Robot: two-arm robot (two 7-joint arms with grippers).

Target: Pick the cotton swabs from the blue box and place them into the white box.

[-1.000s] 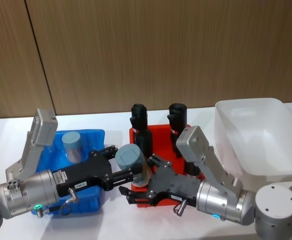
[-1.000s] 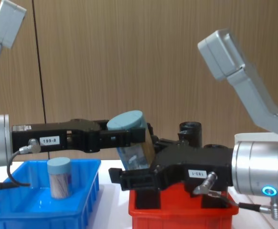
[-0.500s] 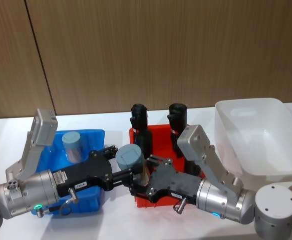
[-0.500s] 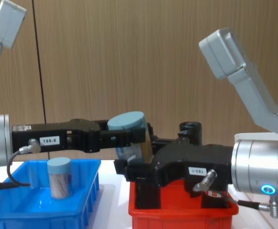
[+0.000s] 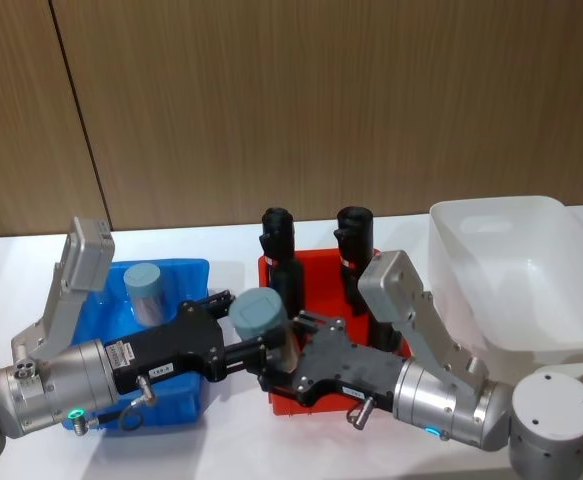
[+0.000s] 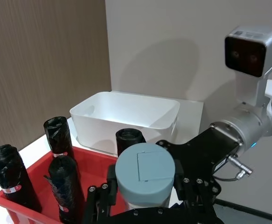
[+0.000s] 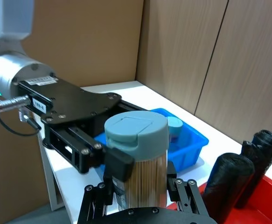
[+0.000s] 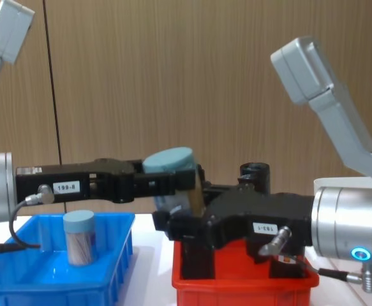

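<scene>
1. two grippers meet lower centre: left gripper (image 5: 246,328) and right gripper (image 5: 283,350) both pinch one clear cylindrical swab jar with pale blue lid (image 5: 259,312).
2. another such jar (image 5: 144,290) stands in the shallow bright blue plastic box (image 5: 193,268), lower left.
3. translucent white plastic box (image 5: 491,210), right.

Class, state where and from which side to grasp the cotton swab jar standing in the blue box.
Probably from above, gripping the cotton swab jar across its round body just under the lid: it stands upright, and the blue box surrounds its base.
</scene>
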